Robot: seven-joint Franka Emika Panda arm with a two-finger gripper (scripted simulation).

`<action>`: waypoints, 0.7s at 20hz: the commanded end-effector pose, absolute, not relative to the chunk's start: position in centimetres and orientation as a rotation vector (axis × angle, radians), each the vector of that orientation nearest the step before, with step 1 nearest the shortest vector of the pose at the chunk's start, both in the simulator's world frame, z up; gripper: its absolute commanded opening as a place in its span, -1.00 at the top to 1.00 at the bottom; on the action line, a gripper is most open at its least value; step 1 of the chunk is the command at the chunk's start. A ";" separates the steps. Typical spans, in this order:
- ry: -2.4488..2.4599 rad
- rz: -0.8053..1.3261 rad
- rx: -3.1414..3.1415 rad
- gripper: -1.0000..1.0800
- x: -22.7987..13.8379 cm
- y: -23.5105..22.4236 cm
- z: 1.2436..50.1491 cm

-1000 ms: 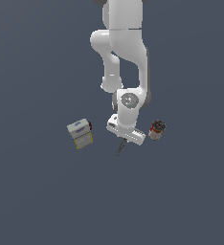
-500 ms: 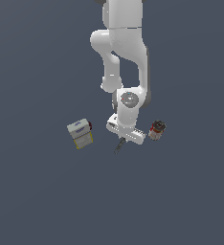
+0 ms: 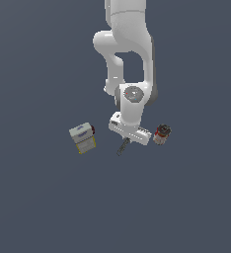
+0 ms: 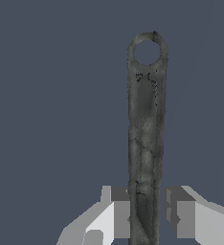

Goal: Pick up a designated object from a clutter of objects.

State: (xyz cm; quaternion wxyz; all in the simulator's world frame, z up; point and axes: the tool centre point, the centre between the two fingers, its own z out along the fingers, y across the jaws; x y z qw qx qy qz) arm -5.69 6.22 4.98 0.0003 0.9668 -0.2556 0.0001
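Observation:
The designated object, a slender dark grey wrench-like tool (image 4: 145,134) with a ring end, runs straight out from between my fingers in the wrist view. In the exterior view only its dark tip (image 3: 123,146) shows below the white hand. My gripper (image 4: 146,215) (image 3: 127,138) is shut on the tool's shaft, one pad (image 4: 121,215) against each side. I cannot tell whether the tool is off the floor. The white-blue-yellow box (image 3: 83,138) lies toward the exterior view's left of the hand. The small red-and-white can (image 3: 162,134) stands toward its right.
The dark grey floor (image 3: 48,207) spreads all around the three items. The arm's white links (image 3: 130,44) rise above the hand and hide the floor behind it.
About as much of the dark tool shows below the hand as a second ago. The hand has risen slightly. The box and can have not moved.

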 end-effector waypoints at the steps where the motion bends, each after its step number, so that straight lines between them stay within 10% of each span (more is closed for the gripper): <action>1: -0.803 0.002 3.037 1.00 -5.7 6.0 6.6; 14: -0.802 0.001 3.038 1.00 -6.2 4.9 18.6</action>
